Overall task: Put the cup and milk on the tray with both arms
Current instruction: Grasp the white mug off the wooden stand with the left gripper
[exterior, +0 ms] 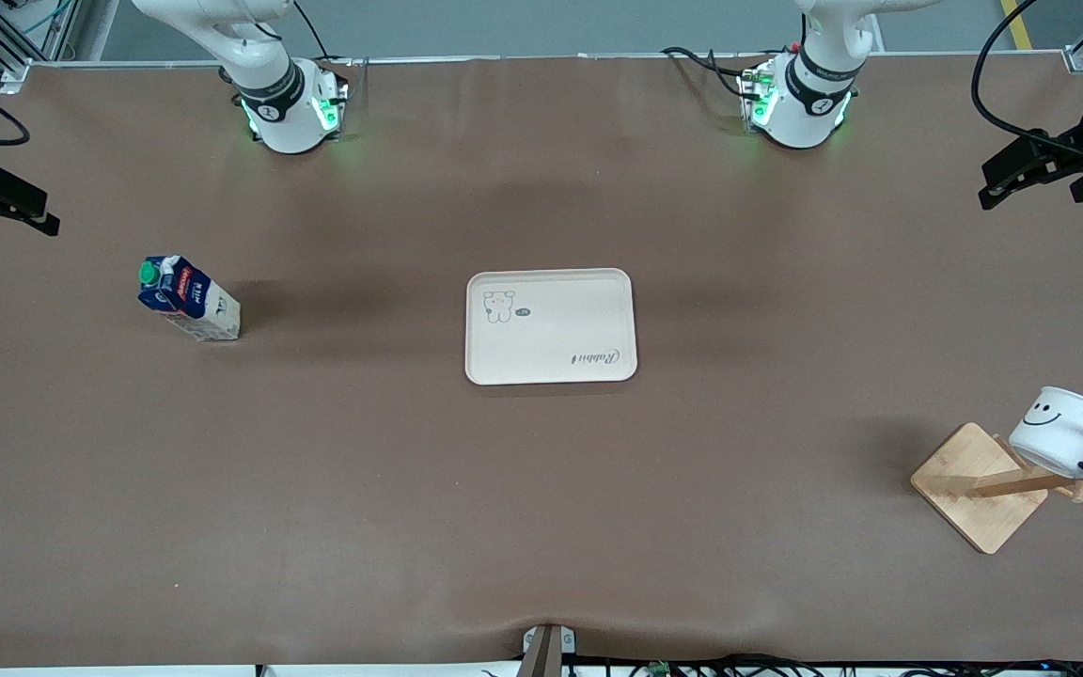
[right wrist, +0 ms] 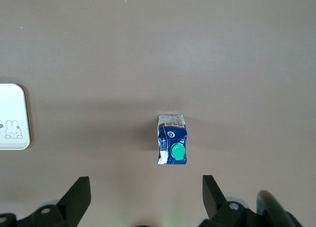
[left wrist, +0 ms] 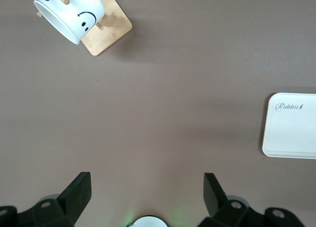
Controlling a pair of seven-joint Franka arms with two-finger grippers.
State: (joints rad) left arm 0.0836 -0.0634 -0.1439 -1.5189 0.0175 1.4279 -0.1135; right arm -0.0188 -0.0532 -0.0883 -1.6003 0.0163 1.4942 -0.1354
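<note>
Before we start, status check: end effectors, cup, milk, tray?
Left end effector and right end effector open, empty, high over table. Cup hangs on wooden rack; milk upright near right arm's end. Tray bare, nothing in the way.

The high front camera faces the robots' bases across the whole table, while both wrist cameras look straight down from well up, each sharing the tray [exterior: 551,326] with it.

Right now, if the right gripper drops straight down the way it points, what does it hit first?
Probably bare table. The right gripper is open and points down; the milk stands just ahead of the gap between its fingers, not squarely under them. Depth is unclear, so it could clip the green cap.
</note>
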